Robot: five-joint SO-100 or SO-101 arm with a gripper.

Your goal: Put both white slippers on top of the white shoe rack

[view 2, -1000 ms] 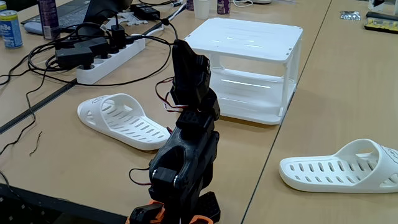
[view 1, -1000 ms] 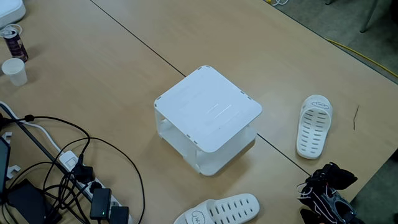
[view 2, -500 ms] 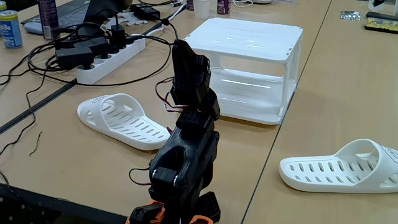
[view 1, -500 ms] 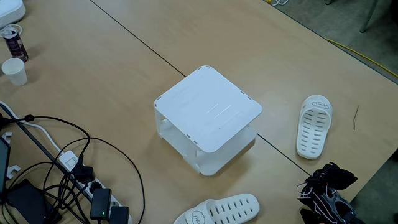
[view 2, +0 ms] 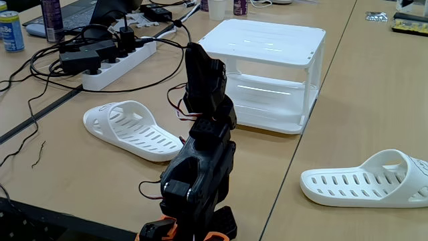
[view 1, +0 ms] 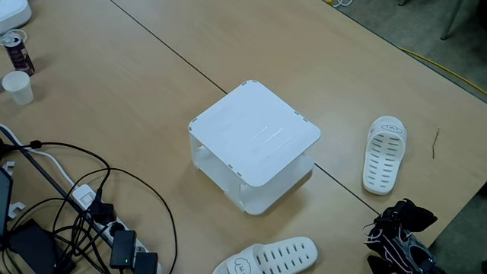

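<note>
High fixed view. The white shoe rack (view 1: 255, 144) stands near the middle of the wooden tabletop (view 1: 137, 84), turned corner-on to the camera, its flat top panel bare. One white slipper (view 1: 384, 154) lies flat on the tabletop well to the right of the rack, footbed up to the camera with slotted vents showing. The other white slipper (view 1: 270, 257) lies at the lower edge, below the rack and apart from it. The folded black arm (view 1: 402, 236) sits in the lower right corner; the pincer cannot be made out there. Black cables (view 1: 84, 205) and a power strip (view 1: 125, 247) fill the lower left; a paper cup (view 1: 18, 87) and a can (view 1: 17, 50) stand at upper left.

Low fixed view. The arm (view 2: 200, 167) rises in the foreground, folded on itself, in front of the rack (view 2: 267, 70). Whether the pincer is open or closed cannot be told. One slipper (view 2: 130, 130) lies left of the arm, the other (view 2: 368, 181) at right; both rest on the tabletop (view 2: 354, 107), neither touching the rack. A white power strip (view 2: 120, 63) lies behind the left slipper.
</note>
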